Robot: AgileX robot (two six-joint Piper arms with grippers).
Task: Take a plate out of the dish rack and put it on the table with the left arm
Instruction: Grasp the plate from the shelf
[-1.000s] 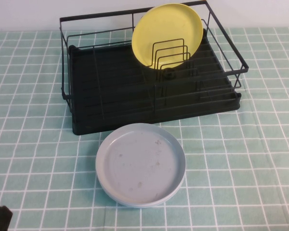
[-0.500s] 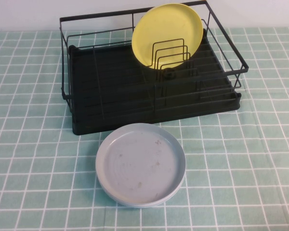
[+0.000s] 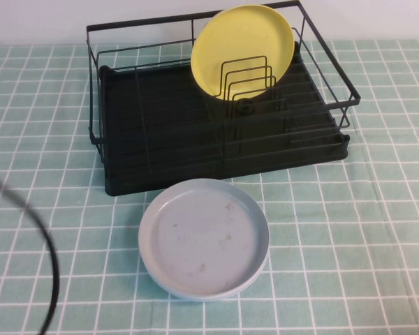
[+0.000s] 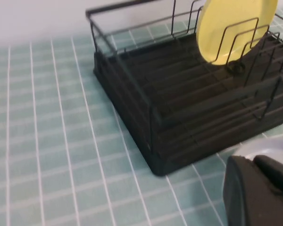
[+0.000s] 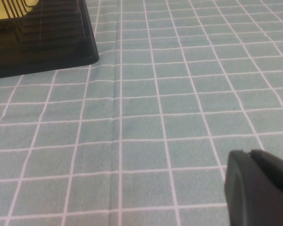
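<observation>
Yellow plate stands on edge in the dividers just right of the middle of the dish rack, at about 1 o'clock from the left pincer, face toward the robot and leaning back. Left pincer is high over the surface off the rack's near-left corner, the nearer arm; it is shut. Right pincer parked right of the rack, also shut. Plate plain, round, low-rimmed, matte yellow.

Round yellow matt plastic plate, thin black wire dish rack, slightly wrinkly mint-green gridded cloth desk.
</observation>
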